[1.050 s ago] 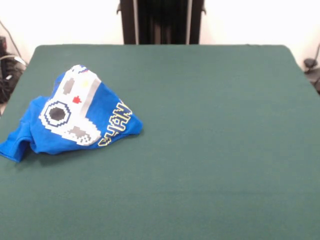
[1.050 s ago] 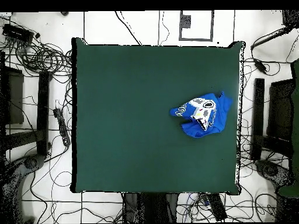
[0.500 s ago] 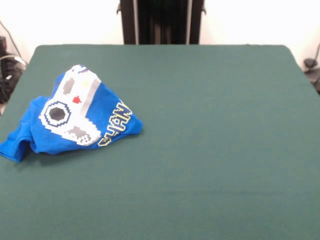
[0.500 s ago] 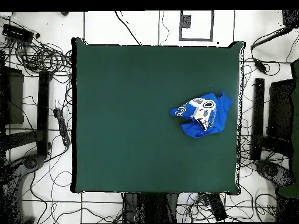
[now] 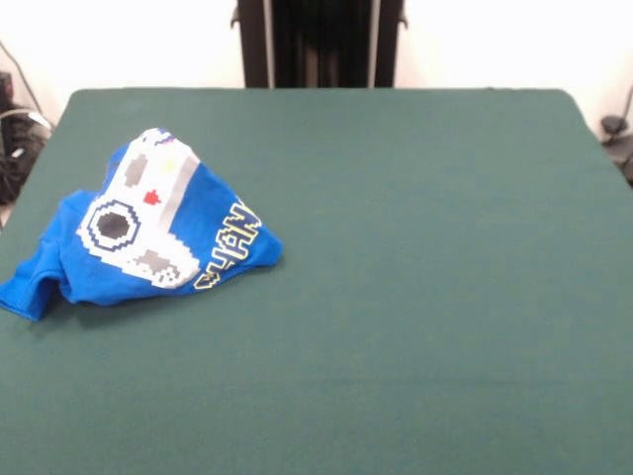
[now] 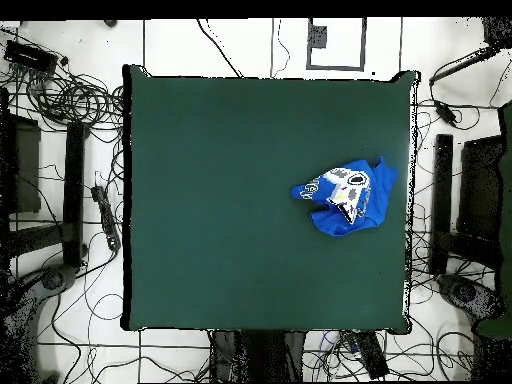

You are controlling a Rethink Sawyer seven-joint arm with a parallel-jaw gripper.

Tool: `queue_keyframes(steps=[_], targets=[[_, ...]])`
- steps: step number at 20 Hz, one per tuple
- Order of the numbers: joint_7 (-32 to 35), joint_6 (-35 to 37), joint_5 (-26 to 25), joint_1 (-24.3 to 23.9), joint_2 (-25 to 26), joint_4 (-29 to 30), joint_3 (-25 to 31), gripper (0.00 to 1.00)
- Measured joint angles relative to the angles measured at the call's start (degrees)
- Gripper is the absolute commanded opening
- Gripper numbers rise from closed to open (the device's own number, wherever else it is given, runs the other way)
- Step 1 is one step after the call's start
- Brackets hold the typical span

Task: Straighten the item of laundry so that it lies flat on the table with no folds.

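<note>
One crumpled blue T-shirt [image 5: 148,233] lies bunched near the left edge of the green table [image 5: 415,297] in the front view, print and yellow lettering facing up. No gripper shows in either view, so its state cannot be told.

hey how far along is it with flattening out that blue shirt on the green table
Nothing looks done yet. The small bright blue T-shirt with the white-grey pixel print lies bunched and folded over itself near one side edge of the large dark green fabric-clad table. Nothing is in hand: neither view shows the robot's hand. The whole job is left: spreading the body and sleeves flat, with no folds.
</note>
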Motion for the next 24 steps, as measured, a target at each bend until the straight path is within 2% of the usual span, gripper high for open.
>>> queue_keyframes(steps=[9, 13, 24], targets=[[0.00, -1.06, -0.28, 7.37, -1.62, 2.74, -1.75, 0.00], [0.00, -2.08, -0.28, 11.85, -1.69, 3.79, -4.24, 0.00], [0.18, -3.59, 0.01, 19.89, -1.48, 4.25, -10.43, 0.00]])
